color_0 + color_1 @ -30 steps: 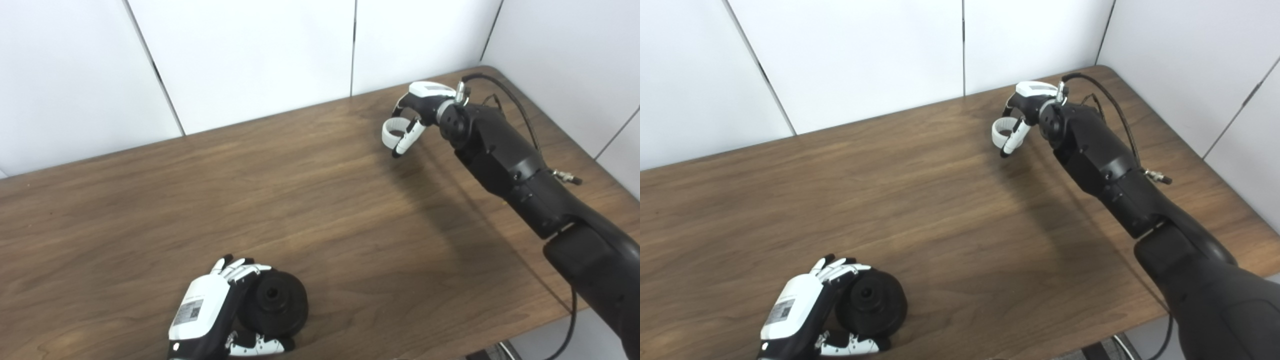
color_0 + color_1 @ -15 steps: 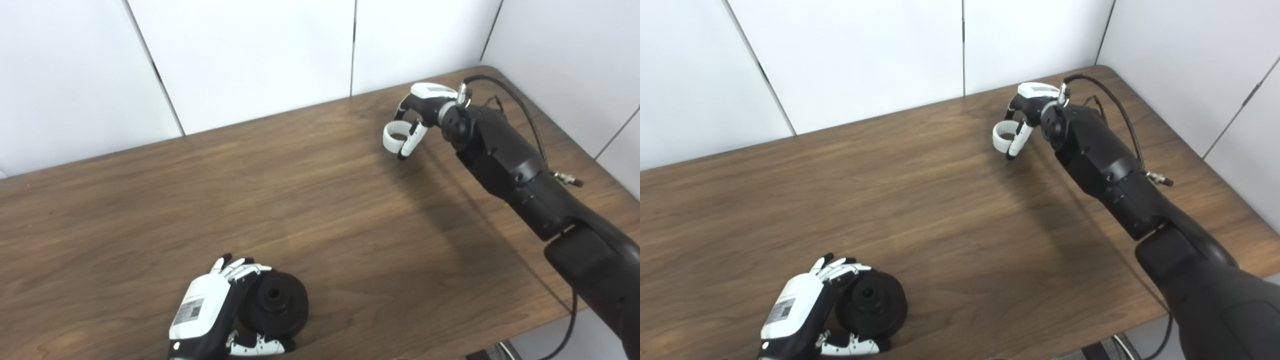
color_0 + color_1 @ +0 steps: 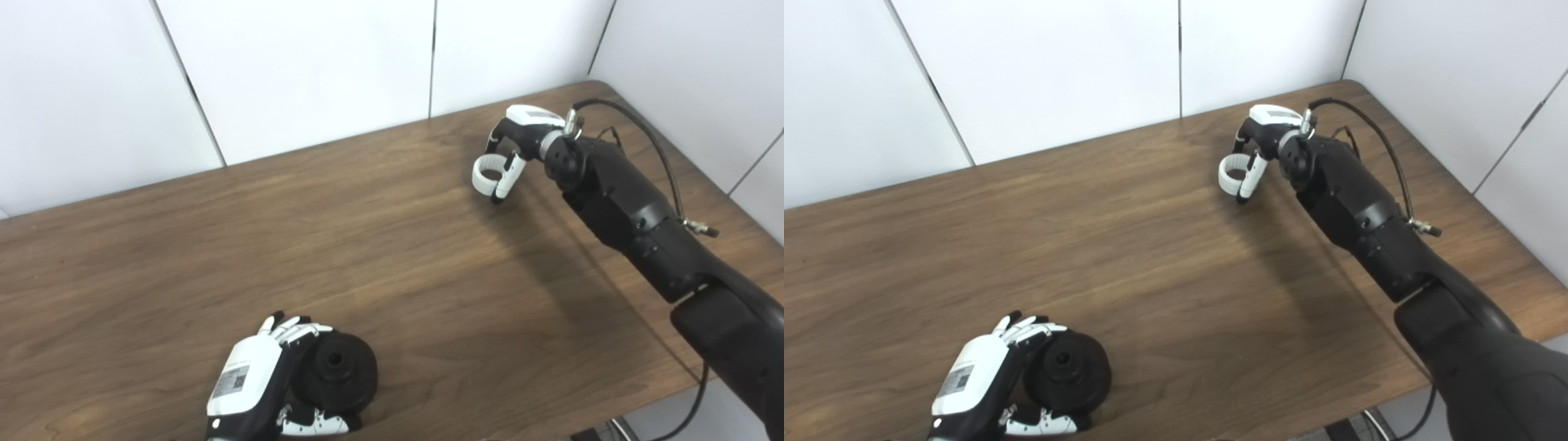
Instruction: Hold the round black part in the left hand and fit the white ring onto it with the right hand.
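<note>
Under the right hand [image 3: 517, 138], fingers closing around it on the far tabletop [image 3: 398, 233], rests the ring [image 3: 487, 174], seemingly light, stiff, maybe slick, well apart from the heavier-looking black part [image 3: 337, 372] cupped against the left hand [image 3: 254, 383].

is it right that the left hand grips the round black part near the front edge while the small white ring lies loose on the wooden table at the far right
Yes. The small white ring still lies loose on the wooden table at the far right, the right hand's fingers around it but not yet closed on it. The left eye view shows this. The rest stands: the left hand grips the round black part near the front edge.
</note>
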Available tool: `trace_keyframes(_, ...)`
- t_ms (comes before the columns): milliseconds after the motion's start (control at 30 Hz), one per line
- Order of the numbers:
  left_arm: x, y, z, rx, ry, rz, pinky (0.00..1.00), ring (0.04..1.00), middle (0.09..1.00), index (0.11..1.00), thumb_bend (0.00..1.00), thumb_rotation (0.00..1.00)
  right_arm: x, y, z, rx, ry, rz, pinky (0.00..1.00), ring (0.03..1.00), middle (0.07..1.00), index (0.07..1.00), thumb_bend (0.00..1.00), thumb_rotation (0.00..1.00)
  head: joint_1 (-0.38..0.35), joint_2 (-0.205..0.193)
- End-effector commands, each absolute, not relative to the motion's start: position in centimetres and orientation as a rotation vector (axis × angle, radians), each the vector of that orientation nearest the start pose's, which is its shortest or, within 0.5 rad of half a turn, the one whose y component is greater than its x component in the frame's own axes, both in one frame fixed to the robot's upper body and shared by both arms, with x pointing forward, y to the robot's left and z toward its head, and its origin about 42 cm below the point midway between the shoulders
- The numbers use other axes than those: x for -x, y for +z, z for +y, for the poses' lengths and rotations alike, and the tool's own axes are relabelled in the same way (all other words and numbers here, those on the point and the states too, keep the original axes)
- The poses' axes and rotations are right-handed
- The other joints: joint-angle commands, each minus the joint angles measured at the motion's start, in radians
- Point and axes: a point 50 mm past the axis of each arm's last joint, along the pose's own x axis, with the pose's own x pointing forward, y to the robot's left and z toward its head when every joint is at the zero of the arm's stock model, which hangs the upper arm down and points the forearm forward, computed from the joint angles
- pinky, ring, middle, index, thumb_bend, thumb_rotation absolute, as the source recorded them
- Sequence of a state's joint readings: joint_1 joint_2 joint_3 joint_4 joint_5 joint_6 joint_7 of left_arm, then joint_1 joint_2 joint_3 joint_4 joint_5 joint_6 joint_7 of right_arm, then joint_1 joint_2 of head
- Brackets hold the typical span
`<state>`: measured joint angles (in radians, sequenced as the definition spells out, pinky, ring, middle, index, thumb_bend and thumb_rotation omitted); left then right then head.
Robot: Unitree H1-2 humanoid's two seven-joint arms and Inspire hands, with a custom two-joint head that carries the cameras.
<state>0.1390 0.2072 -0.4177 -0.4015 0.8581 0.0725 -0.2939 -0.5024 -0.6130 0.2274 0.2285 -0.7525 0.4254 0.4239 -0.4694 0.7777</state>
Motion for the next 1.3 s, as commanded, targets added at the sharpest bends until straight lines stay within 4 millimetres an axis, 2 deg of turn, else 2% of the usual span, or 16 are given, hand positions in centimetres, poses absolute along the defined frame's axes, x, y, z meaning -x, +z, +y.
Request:
trace_keyframes(0,-20.6,14.4,15.5,-0.992,-0.551,-0.172,0.99,0.876,0.78,0.482,0.52,0.05,-43.4,24.6,-37.4,1.369,0.024,0.282,0.86,0.872,0.784,0.484,0.52,0.13,0.001,0.002)
trace_keyframes(200,-20.5,14.4,15.4,-0.991,-0.551,-0.175,0.98,0.87,0.776,0.482,0.52,0.05,-43.0,25.1,-37.3,1.386,0.032,0.254,0.84,0.862,0.781,0.484,0.52,0.13,0.013,0.004)
trace_keyframes(367,-20.5,14.4,14.9,-0.996,-0.555,-0.178,0.98,0.874,0.778,0.481,0.52,0.05,-42.0,27.6,-35.9,1.431,0.084,0.185,0.87,0.901,0.79,0.485,0.52,0.13,0.066,0.02)
trace_keyframes(500,-20.4,14.4,14.3,-0.999,-0.555,-0.187,0.97,0.869,0.775,0.481,0.52,0.05,-39.8,30.3,-33.6,1.445,0.148,0.097,0.88,0.92,0.801,0.485,0.52,0.13,0.127,0.035)
trace_keyframes(567,-20.4,14.4,13.8,-1.005,-0.554,-0.194,0.96,0.863,0.772,0.481,0.52,0.05,-38.0,31.6,-31.9,1.457,0.215,0.026,0.89,0.918,0.796,0.486,0.52,0.13,0.166,0.045)
trace_keyframes(700,-20.4,14.4,13.0,-1.004,-0.56,-0.188,0.97,0.866,0.772,0.481,0.52,0.05,-34.9,33.1,-28.9,1.419,0.357,-0.065,0.86,0.914,0.791,0.485,0.52,0.13,0.226,0.059)
trace_keyframes(933,-20.5,14.7,11.9,-1.012,-0.572,-0.155,1.0,0.882,0.775,0.482,0.52,0.05,-30.8,34.1,-24.8,1.384,0.565,-0.175,0.85,0.911,0.796,0.483,0.52,0.13,0.304,0.084)
trace_keyframes(1267,-20.9,15.2,10.8,-1.03,-0.567,-0.146,0.98,0.88,0.777,0.482,0.52,0.05,-26.6,34.5,-21.6,1.328,0.715,-0.294,0.87,0.915,0.782,0.483,0.52,0.13,0.354,0.123)
